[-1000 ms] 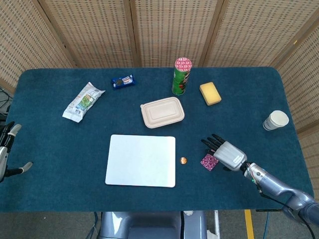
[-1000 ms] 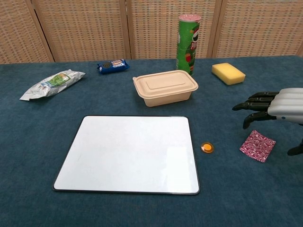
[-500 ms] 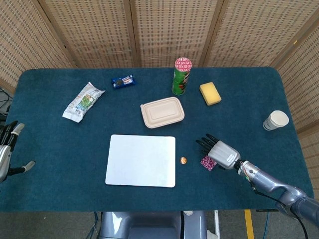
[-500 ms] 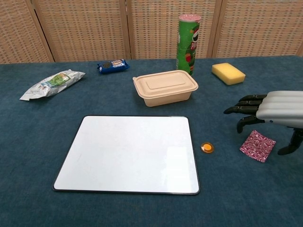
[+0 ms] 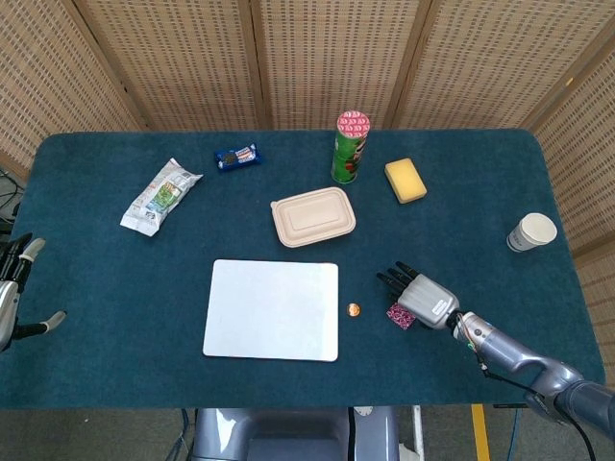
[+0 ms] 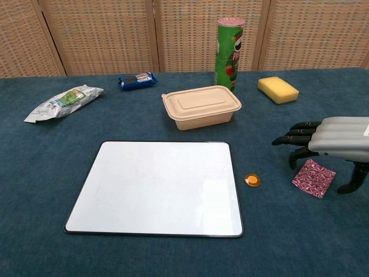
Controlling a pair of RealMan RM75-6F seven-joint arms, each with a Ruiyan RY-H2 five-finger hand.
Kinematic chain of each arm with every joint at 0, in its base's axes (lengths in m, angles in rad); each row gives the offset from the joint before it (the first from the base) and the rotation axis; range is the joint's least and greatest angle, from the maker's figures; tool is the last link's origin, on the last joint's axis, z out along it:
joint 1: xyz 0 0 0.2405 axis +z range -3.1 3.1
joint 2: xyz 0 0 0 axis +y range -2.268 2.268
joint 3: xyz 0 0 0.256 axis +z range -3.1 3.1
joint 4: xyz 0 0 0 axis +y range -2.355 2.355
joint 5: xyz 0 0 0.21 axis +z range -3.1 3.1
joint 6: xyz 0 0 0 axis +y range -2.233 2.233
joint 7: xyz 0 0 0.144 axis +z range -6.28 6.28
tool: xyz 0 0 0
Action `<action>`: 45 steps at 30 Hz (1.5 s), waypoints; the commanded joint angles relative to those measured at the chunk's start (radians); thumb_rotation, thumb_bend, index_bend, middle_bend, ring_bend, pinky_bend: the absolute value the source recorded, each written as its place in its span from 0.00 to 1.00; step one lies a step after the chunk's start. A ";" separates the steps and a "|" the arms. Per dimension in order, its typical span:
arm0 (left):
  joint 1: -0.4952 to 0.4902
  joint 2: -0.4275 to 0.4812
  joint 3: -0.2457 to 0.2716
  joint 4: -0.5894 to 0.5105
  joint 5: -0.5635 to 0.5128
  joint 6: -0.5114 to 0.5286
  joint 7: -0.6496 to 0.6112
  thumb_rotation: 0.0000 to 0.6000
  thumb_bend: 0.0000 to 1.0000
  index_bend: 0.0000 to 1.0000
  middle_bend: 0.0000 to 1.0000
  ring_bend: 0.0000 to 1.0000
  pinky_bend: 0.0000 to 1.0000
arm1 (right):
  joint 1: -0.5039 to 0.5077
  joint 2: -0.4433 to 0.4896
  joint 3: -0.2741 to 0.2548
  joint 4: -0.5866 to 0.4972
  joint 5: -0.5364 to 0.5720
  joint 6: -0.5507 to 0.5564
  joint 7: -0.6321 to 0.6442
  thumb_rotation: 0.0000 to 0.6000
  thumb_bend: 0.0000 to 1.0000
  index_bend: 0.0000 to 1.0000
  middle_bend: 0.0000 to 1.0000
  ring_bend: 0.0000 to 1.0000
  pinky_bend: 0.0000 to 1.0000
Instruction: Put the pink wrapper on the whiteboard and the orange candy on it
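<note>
Pink wrapper (image 6: 313, 177) lies on the table (image 6: 173, 254) under our right hand (image 6: 334, 138) (fingers spread, holding nothing); orange candy (image 6: 252, 180) sits beside the whiteboard (image 6: 155, 187). Left hand (image 5: 12, 288) open.

pink patterned wrapper (image 6: 313, 178), orange candy (image 6: 252, 180), white whiteboard (image 6: 155, 187)

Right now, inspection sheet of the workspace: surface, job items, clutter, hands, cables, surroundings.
Surface: dark blue cloth table.
Job's things: white rectangular whiteboard bare; pink patterned wrapper and small orange candy lie to its right, apart.
Clutter: beige lidded container, green chip can, yellow sponge, blue snack pack, white snack bag, paper cup.
Hands: right robot hand over the wrapper, open; left robot hand at the table edge.
Cables: black one along the right arm, others at the far left edge.
Surroundings: woven screens.
</note>
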 commanded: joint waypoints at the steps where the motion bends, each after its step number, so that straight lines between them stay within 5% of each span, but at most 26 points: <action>1: 0.000 0.000 0.000 0.000 0.000 0.000 -0.001 1.00 0.00 0.00 0.00 0.00 0.00 | -0.001 -0.004 -0.003 0.005 0.006 0.002 0.002 1.00 0.18 0.30 0.00 0.00 0.00; 8: -0.002 0.000 0.001 -0.001 -0.002 -0.001 0.002 1.00 0.00 0.00 0.00 0.00 0.00 | -0.002 -0.019 -0.021 0.036 0.009 0.009 0.022 1.00 0.20 0.31 0.00 0.00 0.00; 18: -0.003 0.000 0.001 -0.002 -0.006 -0.002 0.002 1.00 0.00 0.00 0.00 0.00 0.00 | 0.002 -0.031 -0.031 0.040 0.017 0.017 0.031 1.00 0.31 0.53 0.01 0.00 0.01; 28: -0.002 0.004 0.002 -0.002 -0.006 -0.003 -0.006 1.00 0.00 0.00 0.00 0.00 0.00 | 0.008 -0.021 -0.024 0.011 0.030 0.032 0.035 1.00 0.31 0.54 0.01 0.00 0.01; 45: 0.002 0.019 0.004 0.000 0.000 -0.003 -0.043 1.00 0.00 0.00 0.00 0.00 0.00 | 0.060 0.047 0.062 -0.195 0.119 -0.015 -0.029 1.00 0.31 0.54 0.01 0.00 0.01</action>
